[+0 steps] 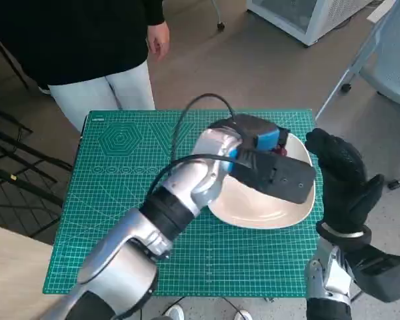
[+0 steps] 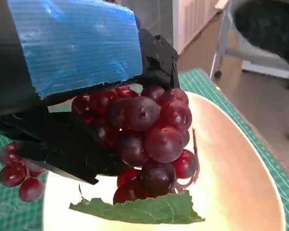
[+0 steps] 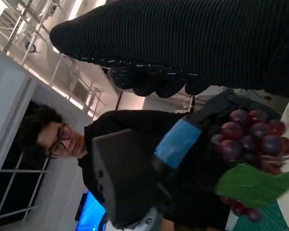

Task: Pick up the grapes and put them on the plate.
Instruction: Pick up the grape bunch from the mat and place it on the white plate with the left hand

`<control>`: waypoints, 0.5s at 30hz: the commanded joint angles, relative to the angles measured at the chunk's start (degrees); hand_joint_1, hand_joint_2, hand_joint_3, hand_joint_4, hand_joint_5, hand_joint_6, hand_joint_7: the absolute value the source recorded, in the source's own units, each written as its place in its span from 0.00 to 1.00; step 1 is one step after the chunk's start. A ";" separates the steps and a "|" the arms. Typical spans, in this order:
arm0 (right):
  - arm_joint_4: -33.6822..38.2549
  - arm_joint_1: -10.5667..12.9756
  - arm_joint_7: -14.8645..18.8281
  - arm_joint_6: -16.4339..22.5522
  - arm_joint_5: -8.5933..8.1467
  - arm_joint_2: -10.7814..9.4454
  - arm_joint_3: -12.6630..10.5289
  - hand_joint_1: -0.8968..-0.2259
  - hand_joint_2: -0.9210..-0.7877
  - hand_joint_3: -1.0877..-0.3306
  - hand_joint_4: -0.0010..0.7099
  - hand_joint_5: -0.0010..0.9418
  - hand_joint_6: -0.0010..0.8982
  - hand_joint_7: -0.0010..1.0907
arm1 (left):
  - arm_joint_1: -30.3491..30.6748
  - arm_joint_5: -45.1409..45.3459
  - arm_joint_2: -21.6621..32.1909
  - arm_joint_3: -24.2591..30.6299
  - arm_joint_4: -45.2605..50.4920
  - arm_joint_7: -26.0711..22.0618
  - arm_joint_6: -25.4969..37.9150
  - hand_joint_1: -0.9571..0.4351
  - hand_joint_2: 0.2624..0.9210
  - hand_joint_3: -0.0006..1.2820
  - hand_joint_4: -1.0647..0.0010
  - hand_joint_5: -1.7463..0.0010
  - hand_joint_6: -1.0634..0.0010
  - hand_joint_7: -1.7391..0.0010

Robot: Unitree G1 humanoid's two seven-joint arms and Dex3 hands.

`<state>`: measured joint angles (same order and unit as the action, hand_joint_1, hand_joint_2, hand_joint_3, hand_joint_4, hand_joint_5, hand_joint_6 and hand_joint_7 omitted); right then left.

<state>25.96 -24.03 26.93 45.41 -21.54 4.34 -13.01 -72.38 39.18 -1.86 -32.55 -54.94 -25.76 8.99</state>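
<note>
My left hand (image 1: 267,150) reaches over the cream plate (image 1: 267,208) on the green mat and holds a bunch of dark red grapes (image 2: 149,134) with a green leaf (image 2: 139,209). The bunch hangs just above the plate's surface (image 2: 231,163). From the right wrist camera the same grapes (image 3: 253,137) and leaf (image 3: 255,185) show under the blue-taped left hand (image 3: 178,144). In the head view only a sliver of grapes (image 1: 279,151) peeks out beside the hand. My right hand (image 1: 343,180), in its black glove, is raised by the table's right edge with fingers spread, holding nothing.
A green cutting mat (image 1: 120,200) covers the small table. A person in a black top and white trousers (image 1: 113,60) stands at the far left corner. A white cabinet (image 1: 307,17) and chair legs (image 1: 350,77) stand beyond the table to the right.
</note>
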 commanded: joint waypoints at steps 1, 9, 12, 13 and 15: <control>-0.08 1.35 -0.62 -0.76 0.18 -0.35 0.29 0.35 0.00 0.53 0.64 0.00 0.19 0.24 | -2.48 -0.59 -0.94 0.23 -2.07 0.62 0.34 0.69 1.00 0.32 0.74 0.09 0.74 0.11; 0.42 0.89 -0.84 -0.85 0.43 -0.51 0.47 0.35 0.00 0.53 0.64 0.00 0.20 0.23 | -3.21 -1.38 -1.56 0.43 -3.50 0.73 1.34 0.88 0.92 0.42 0.75 0.03 0.64 0.70; 0.49 0.85 -0.88 -0.82 0.46 -0.50 0.51 0.35 0.00 0.53 0.64 0.00 0.20 0.23 | -3.29 -1.53 -1.60 0.35 -3.62 0.77 1.48 0.92 0.89 0.45 0.75 0.02 0.60 0.86; 0.49 0.85 -0.90 -0.82 0.46 -0.49 0.52 0.35 0.00 0.53 0.64 0.00 0.20 0.23 | -3.30 -1.57 -1.60 0.32 -3.64 0.79 1.50 0.92 0.89 0.45 0.75 0.02 0.60 0.89; 0.49 0.86 -0.93 -0.82 0.46 -0.48 0.55 0.35 0.00 0.53 0.64 0.00 0.20 0.23 | -3.33 -1.64 -1.60 0.27 -3.67 0.82 1.52 0.93 0.88 0.46 0.75 0.02 0.59 0.92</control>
<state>25.69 -24.01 26.45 45.24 -21.16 4.24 -12.62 -73.50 37.89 -2.79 -32.53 -58.20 -25.38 10.32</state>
